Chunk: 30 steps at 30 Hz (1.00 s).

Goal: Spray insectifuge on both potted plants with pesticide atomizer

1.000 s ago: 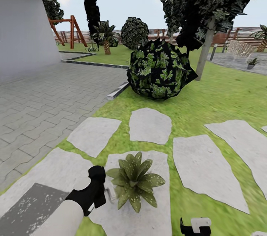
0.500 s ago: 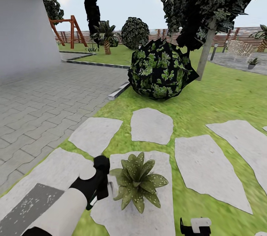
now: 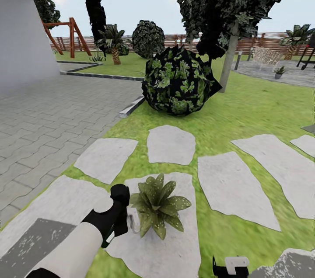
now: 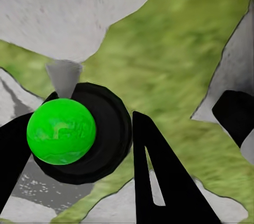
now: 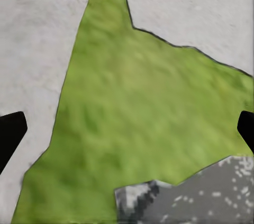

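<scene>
Left hand (image 3: 124, 221) gripping pesticide atomizer (image 3: 133, 222), potted plant (image 3: 157, 205) just beside

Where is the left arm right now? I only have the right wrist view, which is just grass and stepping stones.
Observer: In the head view, the left gripper sits close beside a potted plant that stands on a stepping stone.
Reviewer: Is it holding anything?
Observer: Yes. The left wrist view shows the green pesticide atomizer end-on between its fingers.
Reviewer: Any sign of spray on that plant?
Observer: Whitish specks of insectifuge dot its leaves.
</scene>
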{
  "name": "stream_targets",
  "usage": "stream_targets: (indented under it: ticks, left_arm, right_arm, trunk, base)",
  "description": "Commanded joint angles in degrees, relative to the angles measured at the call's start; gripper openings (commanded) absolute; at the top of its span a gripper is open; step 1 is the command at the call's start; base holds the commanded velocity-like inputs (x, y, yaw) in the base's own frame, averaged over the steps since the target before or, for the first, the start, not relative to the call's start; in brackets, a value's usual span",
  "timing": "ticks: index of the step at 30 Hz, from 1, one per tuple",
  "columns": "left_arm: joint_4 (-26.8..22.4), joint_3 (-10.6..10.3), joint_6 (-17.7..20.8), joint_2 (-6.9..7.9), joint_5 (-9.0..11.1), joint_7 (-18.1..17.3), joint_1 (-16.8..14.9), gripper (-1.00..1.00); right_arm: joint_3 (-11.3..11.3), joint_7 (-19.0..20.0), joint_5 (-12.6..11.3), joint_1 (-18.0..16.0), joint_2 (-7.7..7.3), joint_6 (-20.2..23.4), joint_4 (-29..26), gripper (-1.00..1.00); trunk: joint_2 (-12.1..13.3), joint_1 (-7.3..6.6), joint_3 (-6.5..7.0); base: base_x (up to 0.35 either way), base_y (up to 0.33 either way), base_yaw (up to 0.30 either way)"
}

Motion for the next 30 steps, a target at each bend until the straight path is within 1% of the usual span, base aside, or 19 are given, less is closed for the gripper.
stream_targets:
  ticks: [1,6,10,12,15,17,25,30]
  left_arm:
    - [-0.06,-0.10,0.61,0.01,-0.27,-0.37,-0.02,-1.00]
    - [-0.31,-0.08,0.68,0.13,-0.56,-0.44,-0.09,-1.00]
    - [-0.67,-0.03,1.00,-0.15,-0.59,-0.95,-0.86,-1.00]
    - [-0.33,0.05,0.83,0.28,-0.71,-0.54,-0.28,-1.00]
    - [-0.11,0.20,0.83,1.79,-0.68,-0.24,-0.01,-1.00]
    - [-0.10,0.23,0.93,2.03,-0.62,-0.20,-0.01,-1.00]
    - [-0.55,0.23,1.14,1.87,-0.91,-0.02,-0.02,-1.00]
    - [-0.24,-0.08,1.09,1.66,-0.78,-0.01,-0.02,-1.00]
  right_arm:
    - [-0.31,-0.33,0.61,-0.05,0.00,-0.15,0.08,1.00]
    - [-0.33,-0.33,0.61,-0.05,0.00,-0.15,0.08,1.00]
    - [-0.30,-0.33,0.61,-0.05,0.00,-0.15,0.08,1.00]
    - [-0.32,-0.32,0.61,-0.05,0.00,-0.15,0.08,1.00]
    - [-0.27,-0.32,0.61,-0.05,0.07,-0.15,0.08,1.00]
    - [-0.27,-0.29,0.61,-0.05,0.08,-0.15,0.08,1.00]
    - [-0.26,-0.24,0.79,-0.05,0.00,-0.15,0.11,1.00]
    - [-0.29,-0.33,0.70,-0.05,0.00,-0.15,0.08,1.00]
  trunk:
    - [-0.02,-0.03,-0.05]
    - [-0.02,-0.03,-0.05]
    - [-0.02,-0.03,-0.05]
    - [-0.02,-0.03,-0.05]
    - [-0.02,-0.03,-0.05]
    - [-0.02,-0.03,-0.05]
    - [-0.02,-0.03,-0.05]
    - [-0.02,-0.03,-0.05]
  base:
    - [-0.100,0.087,-0.021]
    - [-0.023,0.020,-0.027]
    - [-0.001,0.001,-0.240]
    - [0.000,0.000,-0.295]
    - [0.000,0.000,-0.191]
    - [0.000,0.057,-0.044]
    - [-0.004,0.280,-0.004]
    - [-0.184,0.251,0.000]
